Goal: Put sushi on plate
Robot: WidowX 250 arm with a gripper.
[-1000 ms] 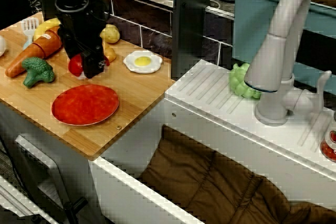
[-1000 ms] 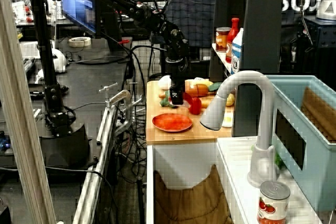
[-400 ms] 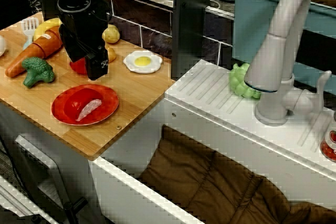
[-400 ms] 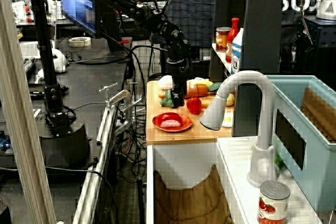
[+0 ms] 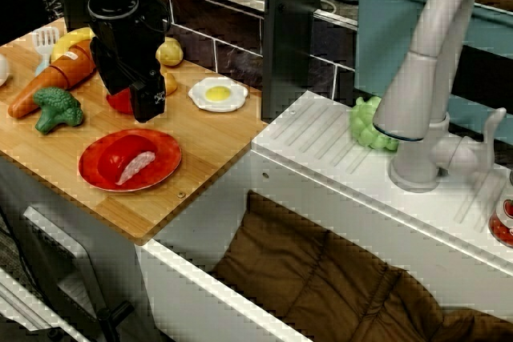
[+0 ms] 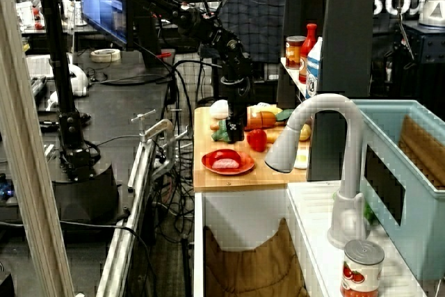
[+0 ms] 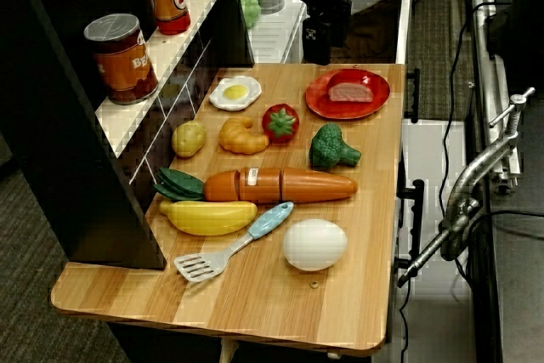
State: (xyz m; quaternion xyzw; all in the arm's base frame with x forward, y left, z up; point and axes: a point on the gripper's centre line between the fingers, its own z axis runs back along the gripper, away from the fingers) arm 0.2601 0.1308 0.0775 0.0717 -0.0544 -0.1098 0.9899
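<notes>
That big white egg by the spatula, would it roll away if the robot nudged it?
Probably. The white egg is smooth and rounded, resting free on the flat wooden board, so a nudge would likely send it wobbling off. Its glossy shell looks hard and likely slippery to pinch. The spatula beside it might stop it on that side.

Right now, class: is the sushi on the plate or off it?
On it. The sushi lies inside the plate rim, apart from the gripper above; whether that is open, cannot tell.
</notes>
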